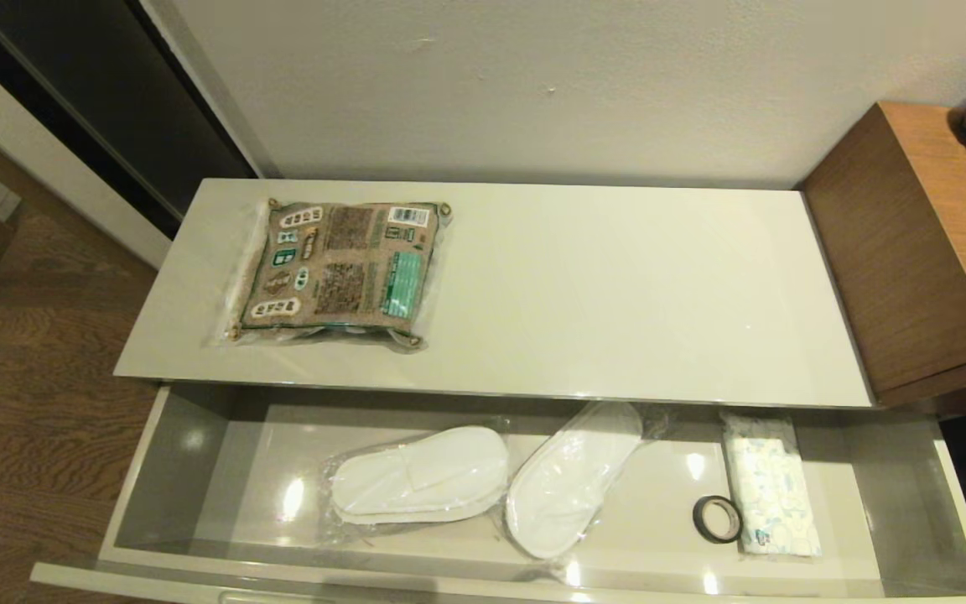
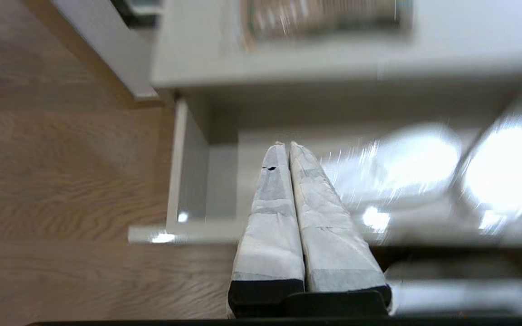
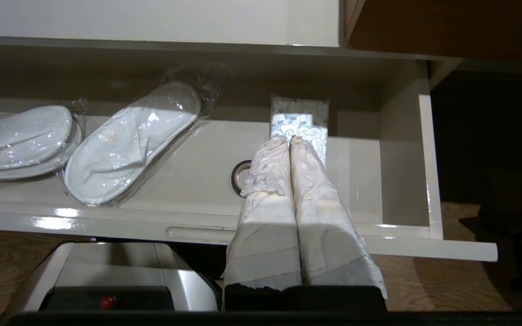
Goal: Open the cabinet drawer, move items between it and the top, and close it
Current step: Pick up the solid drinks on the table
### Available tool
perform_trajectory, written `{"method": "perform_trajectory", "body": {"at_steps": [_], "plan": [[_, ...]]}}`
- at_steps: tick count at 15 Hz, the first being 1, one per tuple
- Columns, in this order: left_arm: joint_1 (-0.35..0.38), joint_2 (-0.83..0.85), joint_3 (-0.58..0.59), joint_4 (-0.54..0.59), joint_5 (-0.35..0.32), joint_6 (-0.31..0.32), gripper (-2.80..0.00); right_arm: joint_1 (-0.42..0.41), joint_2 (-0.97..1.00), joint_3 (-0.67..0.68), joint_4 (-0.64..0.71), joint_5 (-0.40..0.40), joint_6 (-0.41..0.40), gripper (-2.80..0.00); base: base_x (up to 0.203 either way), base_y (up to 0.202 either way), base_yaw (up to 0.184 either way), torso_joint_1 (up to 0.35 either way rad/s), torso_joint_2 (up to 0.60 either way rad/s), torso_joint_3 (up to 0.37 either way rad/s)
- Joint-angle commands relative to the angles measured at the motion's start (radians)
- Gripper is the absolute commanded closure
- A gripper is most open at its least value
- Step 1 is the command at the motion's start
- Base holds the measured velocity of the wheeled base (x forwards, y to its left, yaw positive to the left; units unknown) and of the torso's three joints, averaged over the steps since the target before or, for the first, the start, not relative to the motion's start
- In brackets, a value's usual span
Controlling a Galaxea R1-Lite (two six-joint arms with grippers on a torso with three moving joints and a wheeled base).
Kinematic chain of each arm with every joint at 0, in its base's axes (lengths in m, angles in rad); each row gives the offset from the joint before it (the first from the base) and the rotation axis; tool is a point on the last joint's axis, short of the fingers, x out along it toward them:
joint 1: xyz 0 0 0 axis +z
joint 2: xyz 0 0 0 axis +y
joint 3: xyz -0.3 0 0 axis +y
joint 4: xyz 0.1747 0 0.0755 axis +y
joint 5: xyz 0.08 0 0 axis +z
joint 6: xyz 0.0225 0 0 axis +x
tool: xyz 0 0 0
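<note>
The cabinet drawer stands pulled fully open beneath the top, its glossy grey base and walls catching spots of light. On the top, toward the robot's left, lies the flat brown-and-green packet, printed side up, its clear plastic edges spread on the cream-white slab.

Inside the drawer, two plastic-wrapped white slippers rest near the middle, one lying across, the other angled with its toe under the top's front edge. Toward the robot's right, the small dark tape ring lies flat on the drawer base, just beside the white, pale-blue-patterned tissue pack, which runs front to back.

Neither arm shows in the head view. In the left wrist view, the left end effector hangs above the drawer's left end, its two taped fingers pressed together and holding nothing. In the right wrist view, the right end effector hovers above the drawer's front, its fingers likewise closed and empty, the tips lined up with the tape ring and tissue pack.

A taller brown wooden unit adjoins the top on the right.
</note>
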Motion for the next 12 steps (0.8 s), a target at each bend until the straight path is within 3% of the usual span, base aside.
{"method": "perform_trajectory", "body": {"at_steps": [1,3,5,8,10,12], "plan": [[0.006,0.204,-0.236,0.086,0.022,-0.122,0.00,0.000,0.001,0.000,0.000,0.001,0.000,0.00,0.000,0.000,0.000,0.000,0.00,0.000],[0.006,0.420,-0.410,0.216,0.030,-0.184,0.00,0.000,0.001,0.000,0.000,0.001,0.000,0.00,0.000,0.000,0.000,0.000,0.00,0.000],[0.008,0.561,-0.481,0.302,0.019,-0.039,0.00,0.000,0.001,0.000,0.000,-0.001,0.000,0.00,0.000,0.000,0.000,0.000,0.00,0.000],[0.011,0.769,-0.544,0.308,0.043,0.220,0.00,0.000,0.001,0.000,0.000,0.001,0.000,0.00,0.000,0.000,0.000,0.000,0.00,0.000],[0.003,0.925,-0.580,0.237,0.130,0.323,0.00,0.000,0.001,0.000,0.000,0.001,0.000,0.00,0.000,0.000,0.000,0.000,0.00,0.000],[-0.006,1.135,-0.638,0.092,0.230,0.488,0.00,0.000,0.001,0.000,0.000,0.001,0.000,0.00,0.000,0.000,0.000,0.000,0.00,0.000]]}}
